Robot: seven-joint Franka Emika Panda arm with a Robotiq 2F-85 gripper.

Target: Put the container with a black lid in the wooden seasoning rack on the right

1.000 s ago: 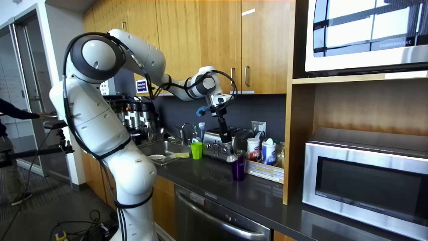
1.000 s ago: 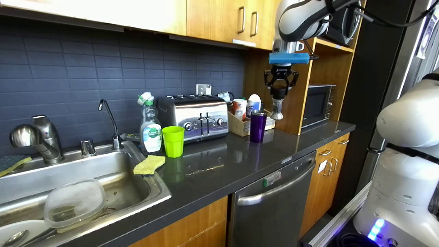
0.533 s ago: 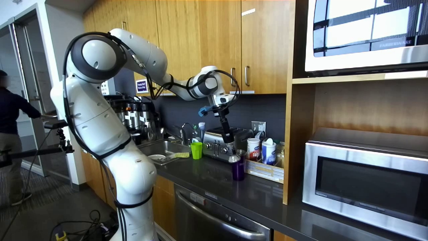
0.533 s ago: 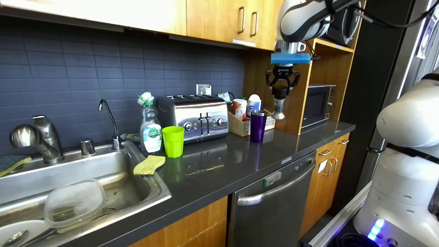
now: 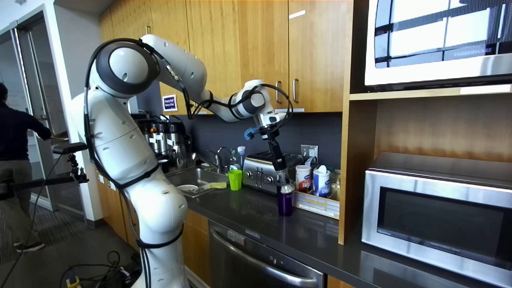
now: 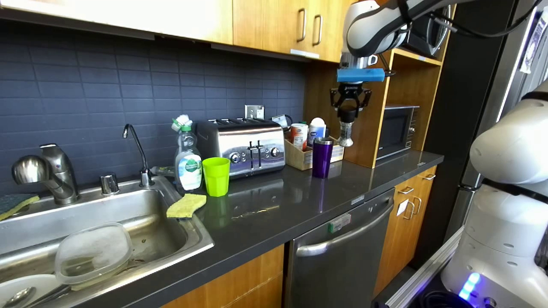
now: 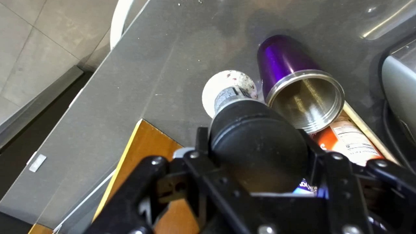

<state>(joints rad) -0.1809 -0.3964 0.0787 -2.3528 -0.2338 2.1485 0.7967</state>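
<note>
The fingers (image 7: 202, 140) are squeezed on the black-lidded jar (image 6: 346, 127), which hangs a bit tilted, right of the middle in an exterior view. I'd lift it clear of the purple cup (image 6: 322, 158), straighten it, then lower it gently into the wooden rack (image 6: 295, 155).

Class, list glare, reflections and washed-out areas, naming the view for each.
In an exterior view, the leftmost cabinet looks washed out and the counter mirrors the green cup; in an exterior view, the upper microwave carries bright reflections; in the wrist view, streaks gleam inside the tumbler.
</note>
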